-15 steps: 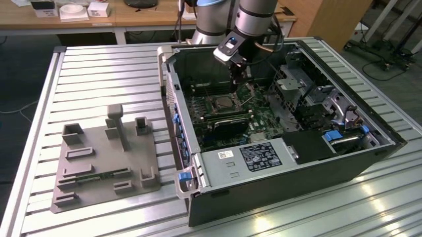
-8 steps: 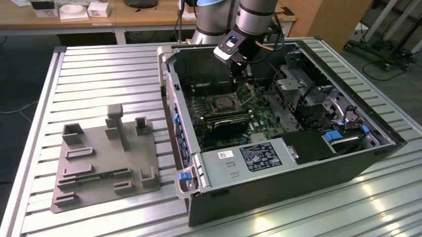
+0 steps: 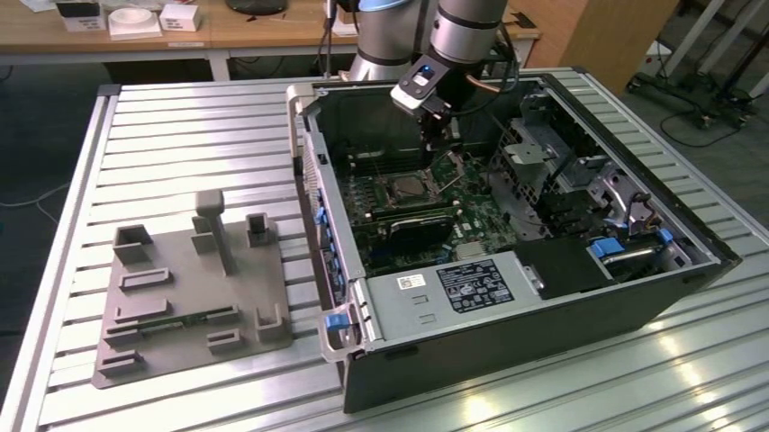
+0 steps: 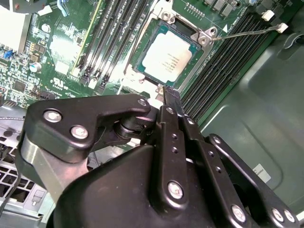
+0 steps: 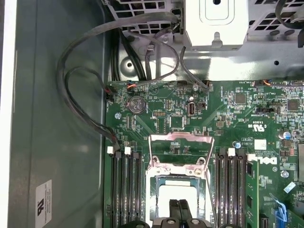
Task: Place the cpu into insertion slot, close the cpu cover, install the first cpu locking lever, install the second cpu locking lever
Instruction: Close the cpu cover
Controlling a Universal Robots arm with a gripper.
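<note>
A small square chip (image 4: 167, 57) with a silvery top lies flat in the square socket (image 4: 150, 42) on a green circuit board (image 5: 228, 118), its edges lined up with the socket's dark rim. The thin metal cover (image 5: 181, 137), a silvery frame with a square cut-out, is swung open at one edge of the socket and does not lie over the chip. In the second wrist view a thin wire lever (image 4: 247, 32) reaches away from one corner of the socket, passing over the long black memory slots (image 4: 223, 66) that flank it. The black pincer (image 4: 164, 91) has its tip close to one corner of the socket; whether it touches cannot be told. In the first wrist view its two fingertips (image 5: 175, 210) sit pressed together, clenched with nothing between them. Grey cables (image 5: 76, 76) loop across the case wall beside the board. In the exterior view the socket sits near the middle of the frame inside an open computer case (image 3: 541, 324) lying on its side, and the arm (image 3: 463, 27) reaches down into it from the top centre. The case rests on a slatted metal table (image 3: 180, 126). On the exterior view's left, well apart from the case, a flat grey holder (image 3: 180, 297) with several upright blocks lies on the table. A wooden desk (image 3: 265, 31) carrying small white boxes (image 3: 132, 20) stands behind, at the upper left of the frame.
</note>
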